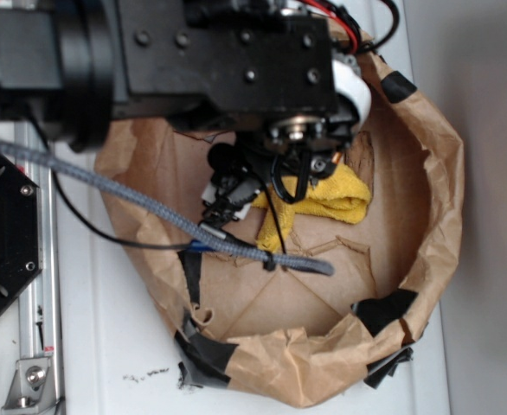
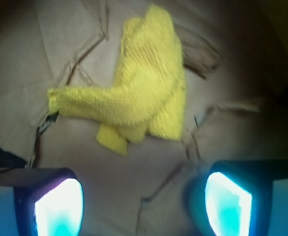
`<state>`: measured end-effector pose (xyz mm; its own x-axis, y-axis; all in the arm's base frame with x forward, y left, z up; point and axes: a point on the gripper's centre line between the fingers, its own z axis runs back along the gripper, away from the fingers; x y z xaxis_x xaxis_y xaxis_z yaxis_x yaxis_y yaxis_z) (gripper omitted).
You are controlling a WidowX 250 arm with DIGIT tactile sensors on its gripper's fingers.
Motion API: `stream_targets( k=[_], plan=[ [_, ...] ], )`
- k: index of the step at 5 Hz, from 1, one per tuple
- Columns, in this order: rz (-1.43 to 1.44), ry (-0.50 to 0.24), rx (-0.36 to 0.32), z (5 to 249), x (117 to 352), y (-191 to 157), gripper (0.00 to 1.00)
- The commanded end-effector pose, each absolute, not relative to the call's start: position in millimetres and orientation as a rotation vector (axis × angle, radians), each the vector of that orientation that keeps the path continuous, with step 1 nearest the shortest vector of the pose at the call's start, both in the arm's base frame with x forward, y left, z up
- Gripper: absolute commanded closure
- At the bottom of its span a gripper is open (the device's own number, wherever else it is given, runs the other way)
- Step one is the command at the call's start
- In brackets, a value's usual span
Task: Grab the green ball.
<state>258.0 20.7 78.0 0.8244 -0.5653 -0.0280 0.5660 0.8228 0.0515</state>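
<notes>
Progress looks slight: the black gripper [image 2: 144,196] hangs with fingers apart and nothing between them, over the crumpled yellow terry cloth [image 2: 141,93], and the green ball shows in neither view, perhaps hidden under cloth or arm. Left to right, white table [image 1: 106,346], then brown paper basin [image 1: 435,173] patched with black tape.

No readable text, labels, brands or numbers in either view. Exterior view: black robot arm housing [image 1: 227,52] shows only screw holes, no markings. Brown paper bag [image 1: 426,173] is unprinted. Wrist view: nothing legible.
</notes>
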Motion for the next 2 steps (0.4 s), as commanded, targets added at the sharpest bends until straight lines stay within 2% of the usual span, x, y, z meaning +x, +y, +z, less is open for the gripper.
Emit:
stream_targets(
  k=[1,2],
  plan=[
    [-0.668,-0.055,0.121,74,257,32,0.00],
    [-0.743,-0.007,0.138,64,248,54,0.00]
  ],
)
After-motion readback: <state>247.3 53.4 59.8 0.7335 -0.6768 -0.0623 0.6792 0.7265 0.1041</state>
